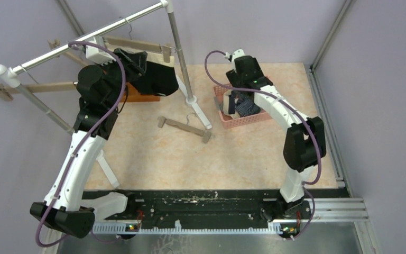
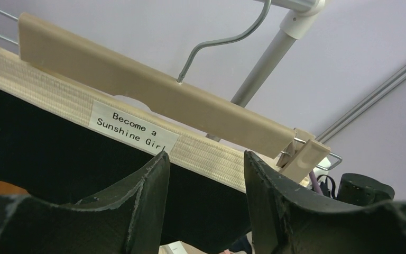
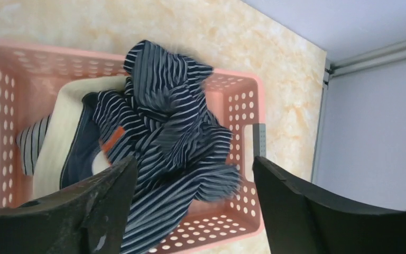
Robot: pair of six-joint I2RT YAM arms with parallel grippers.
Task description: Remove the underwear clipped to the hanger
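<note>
Black underwear [image 2: 58, 153] with a wide beige waistband [image 2: 53, 95] hangs clipped to a wooden hanger [image 2: 137, 79] on the rail; one clip [image 2: 306, 156] shows at its right end. My left gripper [image 2: 206, 154] stands open just below the waistband, holding nothing. From above, the same underwear [image 1: 161, 79] hangs beside my left gripper [image 1: 137, 61]. Navy-striped underwear [image 3: 174, 132], blurred, lies in the pink basket [image 3: 238, 106] on top of other cloth. Above it my right gripper [image 3: 194, 160] is open and empty.
An empty wooden hanger [image 1: 185, 128] lies on the table between rack and basket [image 1: 243, 123]. The rack's upright pole [image 1: 182, 58] stands just right of the hung underwear. Another wooden hanger [image 1: 31, 87] hangs at the rail's left end. An orange-brown object [image 1: 142, 95] sits under my left arm.
</note>
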